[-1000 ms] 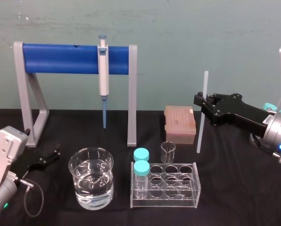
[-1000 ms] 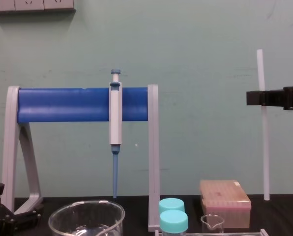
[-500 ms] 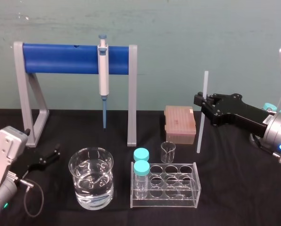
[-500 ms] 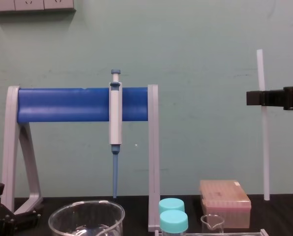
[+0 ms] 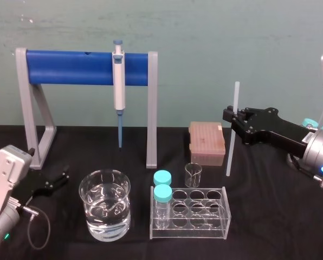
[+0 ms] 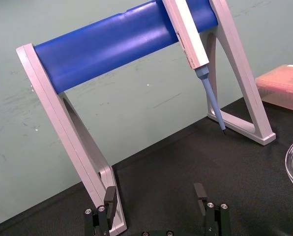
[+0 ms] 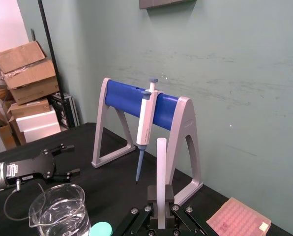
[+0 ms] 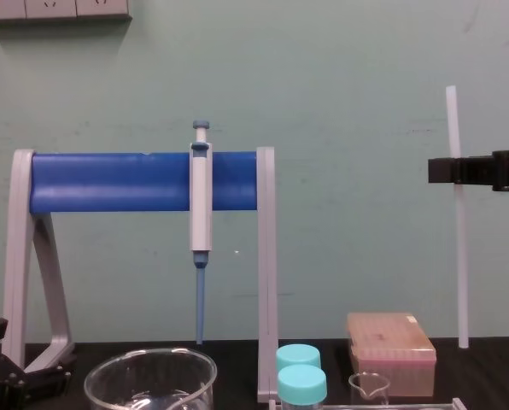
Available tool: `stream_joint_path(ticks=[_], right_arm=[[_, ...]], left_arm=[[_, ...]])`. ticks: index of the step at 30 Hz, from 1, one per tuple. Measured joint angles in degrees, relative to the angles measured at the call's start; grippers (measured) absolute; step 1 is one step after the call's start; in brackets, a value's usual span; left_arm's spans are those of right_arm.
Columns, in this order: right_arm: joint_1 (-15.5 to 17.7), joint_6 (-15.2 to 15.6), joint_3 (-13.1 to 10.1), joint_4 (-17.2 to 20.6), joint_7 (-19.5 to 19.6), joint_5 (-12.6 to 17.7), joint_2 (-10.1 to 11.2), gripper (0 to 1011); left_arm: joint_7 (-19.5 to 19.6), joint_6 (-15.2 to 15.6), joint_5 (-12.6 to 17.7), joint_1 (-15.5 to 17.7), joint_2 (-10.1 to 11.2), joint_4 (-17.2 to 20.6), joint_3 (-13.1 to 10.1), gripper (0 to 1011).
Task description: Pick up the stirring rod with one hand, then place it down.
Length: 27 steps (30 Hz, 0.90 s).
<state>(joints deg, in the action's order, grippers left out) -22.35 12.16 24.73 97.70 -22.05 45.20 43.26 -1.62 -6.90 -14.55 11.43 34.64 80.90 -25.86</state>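
Two grippers on my feeds. The right gripper is out to the right of the pipette stand, its fingers clamped on the stirring rod. The rod stands near upright, and from the chest camera its top rises above the stand's blue bar. Its lower end is down at the level of the black tablecloth; I can't tell whether it touches. The left gripper sits low by the stand's left foot, fingers spread wide with nothing between them.

The pipette hangs off the bar. In front of the stand are a beaker of water, a clear tube rack with two teal-capped vials, and a small glass beaker. A pink tip box sits to the stand's right.

Behind the stand there's a scuffed teal wall with sockets high up. My right wrist camera catches cardboard boxes stacked beyond the stand.
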Motion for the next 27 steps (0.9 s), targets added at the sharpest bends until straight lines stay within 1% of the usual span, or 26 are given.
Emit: stream_joint_path(ticks=[27], right_arm=[[0.00, 0.00, 0.00, 0.00, 0.00, 0.00, 0.00, 72]], left_arm=[[0.00, 0.00, 0.00, 0.00, 0.00, 0.00, 0.00, 1005]])
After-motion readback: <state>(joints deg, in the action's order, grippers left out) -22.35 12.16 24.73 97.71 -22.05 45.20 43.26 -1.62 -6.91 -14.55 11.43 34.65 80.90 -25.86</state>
